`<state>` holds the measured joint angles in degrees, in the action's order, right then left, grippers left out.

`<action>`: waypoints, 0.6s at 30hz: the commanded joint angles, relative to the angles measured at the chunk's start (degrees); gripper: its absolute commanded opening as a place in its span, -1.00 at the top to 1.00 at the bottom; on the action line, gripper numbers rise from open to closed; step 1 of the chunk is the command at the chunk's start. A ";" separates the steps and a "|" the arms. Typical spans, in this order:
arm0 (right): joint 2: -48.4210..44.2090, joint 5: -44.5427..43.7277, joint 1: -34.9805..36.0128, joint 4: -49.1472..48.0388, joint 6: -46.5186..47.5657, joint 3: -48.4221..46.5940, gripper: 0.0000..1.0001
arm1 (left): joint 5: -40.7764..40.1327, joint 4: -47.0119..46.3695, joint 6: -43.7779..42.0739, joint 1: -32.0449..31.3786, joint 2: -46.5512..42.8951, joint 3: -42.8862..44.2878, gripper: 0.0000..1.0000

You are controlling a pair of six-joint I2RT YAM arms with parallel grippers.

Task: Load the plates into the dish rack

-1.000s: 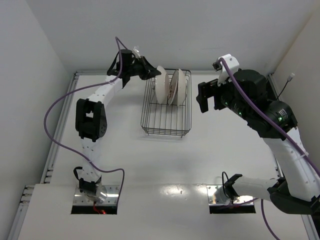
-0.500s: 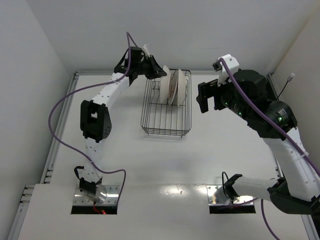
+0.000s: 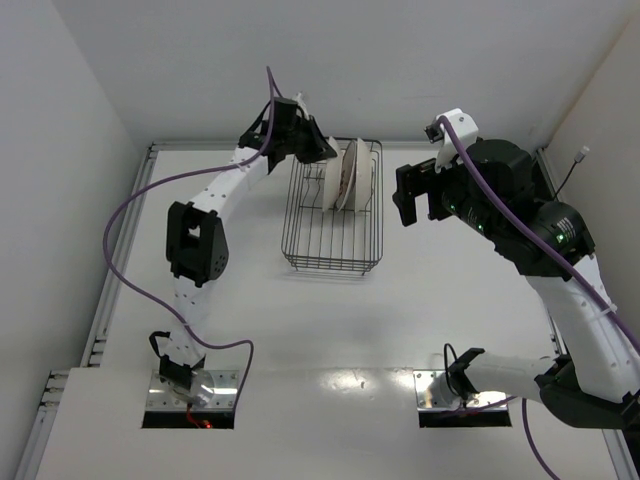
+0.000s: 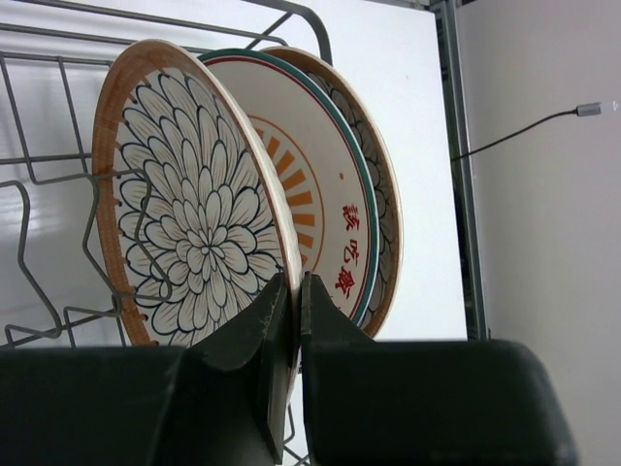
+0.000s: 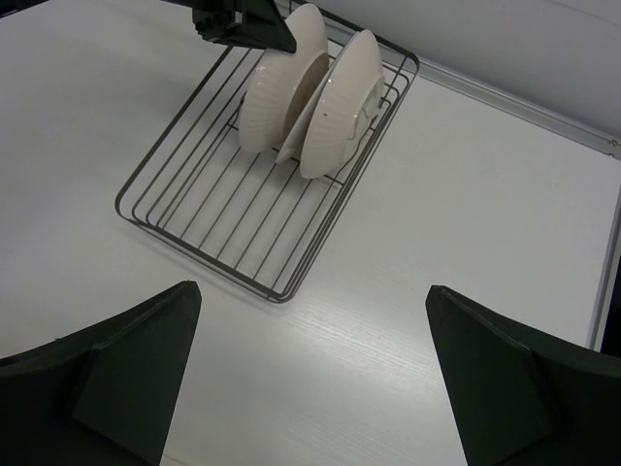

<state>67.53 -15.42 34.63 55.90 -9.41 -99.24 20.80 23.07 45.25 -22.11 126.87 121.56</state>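
Three plates stand on edge at the far end of the black wire dish rack (image 3: 333, 235). In the left wrist view the nearest is a brown-rimmed petal-pattern plate (image 4: 194, 204), then the orange sunburst plate (image 4: 315, 184), then a second brown-rimmed plate (image 4: 386, 194). My left gripper (image 4: 296, 286) is shut on the rim of the nearest plate; it also shows in the top view (image 3: 312, 150). The right wrist view shows the plates' white undersides (image 5: 340, 97) in the rack (image 5: 194, 223). My right gripper (image 5: 310, 289) is open and empty, held high to the right of the rack (image 3: 405, 195).
The rack's near half holds only bare wires (image 3: 330, 245). White walls close in the table at the back and both sides. A metal rail (image 3: 110, 270) runs along the table's left edge.
My left gripper has moved right with the brown-rimmed plate, bringing it over the rack's far end close against the two plates standing there. The right arm has not moved.
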 commanded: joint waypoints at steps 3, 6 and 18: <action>0.06 -0.49 -0.18 -0.09 0.27 -1.04 -0.98 | -0.85 -2.15 -1.67 -1.71 -0.22 3.77 0.79; 0.06 -0.49 -0.18 -0.09 0.27 -1.04 -0.98 | 0.73 -3.20 -1.05 -2.23 -0.22 3.77 0.37; 0.59 -1.18 -0.18 0.43 -0.26 -3.94 -0.98 | 4.25 -7.16 2.91 -2.24 -2.42 6.41 -0.35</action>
<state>67.79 -15.46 34.63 56.73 -9.43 -100.33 21.74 22.20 46.65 -23.57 127.11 123.96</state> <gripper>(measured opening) 0.992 0.670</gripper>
